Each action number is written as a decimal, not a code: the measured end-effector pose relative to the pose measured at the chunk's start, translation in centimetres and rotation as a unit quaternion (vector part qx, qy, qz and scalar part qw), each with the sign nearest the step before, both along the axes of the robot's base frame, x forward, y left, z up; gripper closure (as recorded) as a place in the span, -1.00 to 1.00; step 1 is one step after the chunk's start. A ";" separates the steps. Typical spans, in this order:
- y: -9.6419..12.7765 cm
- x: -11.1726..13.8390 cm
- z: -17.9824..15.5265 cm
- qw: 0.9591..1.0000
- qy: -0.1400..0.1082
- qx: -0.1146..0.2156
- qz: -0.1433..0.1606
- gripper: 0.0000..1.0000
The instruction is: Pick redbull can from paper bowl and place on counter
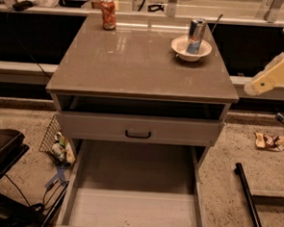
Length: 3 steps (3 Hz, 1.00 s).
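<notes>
The redbull can [196,36] stands upright, long axis vertical, in the paper bowl [178,44] at the counter's [135,67] one-o'clock corner. The gripper [265,80] hangs off the counter's right edge, well apart. From it, we judge the can lies at about ten o'clock. We cannot tell whether the gripper is released or clenched.

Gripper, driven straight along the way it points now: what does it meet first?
Likely the right edge of the counter; the gripper, off to the right, points down-left, short of the redbull can. Depth is unclear.
</notes>
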<state>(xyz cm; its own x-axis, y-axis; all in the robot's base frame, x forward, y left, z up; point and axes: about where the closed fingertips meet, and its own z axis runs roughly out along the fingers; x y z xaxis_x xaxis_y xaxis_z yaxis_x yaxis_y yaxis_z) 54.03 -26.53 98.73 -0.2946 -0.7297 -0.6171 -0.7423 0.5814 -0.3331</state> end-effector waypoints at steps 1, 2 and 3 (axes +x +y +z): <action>-1.8 3.2 1.6 0.995 -0.066 0.057 -0.045 -1.00; -3.2 6.1 3.3 0.982 -0.124 0.103 -0.100 -1.00; -3.9 7.4 5.3 0.973 -0.165 0.108 -0.118 -1.00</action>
